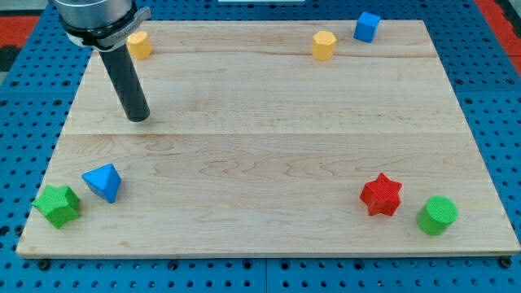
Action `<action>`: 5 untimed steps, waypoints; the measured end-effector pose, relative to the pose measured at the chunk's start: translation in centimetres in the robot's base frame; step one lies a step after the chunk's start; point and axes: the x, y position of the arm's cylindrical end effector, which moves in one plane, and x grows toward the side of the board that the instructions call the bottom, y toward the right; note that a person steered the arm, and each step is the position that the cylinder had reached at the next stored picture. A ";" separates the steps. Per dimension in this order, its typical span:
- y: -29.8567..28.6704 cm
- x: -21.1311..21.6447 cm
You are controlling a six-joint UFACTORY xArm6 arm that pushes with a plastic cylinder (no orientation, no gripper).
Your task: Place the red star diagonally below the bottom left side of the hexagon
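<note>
The red star (381, 194) sits near the view's bottom right, just beside the green cylinder (438, 215). My tip (138, 116) is bare, holding nothing, far off at the upper left. The yellow hexagon (323, 45) stands at the top, right of centre; another yellow block (139, 44) sits by the rod. Best to come round under the star and push it upward and leftward. The path looks clear; the blue cube (366, 26), blue pyramid (103, 181) and green star (57, 204) stay out of the way
</note>
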 end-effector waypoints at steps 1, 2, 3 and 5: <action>0.1 0.0; 0.2 0.0; 0.3 0.0; 0.7 0.0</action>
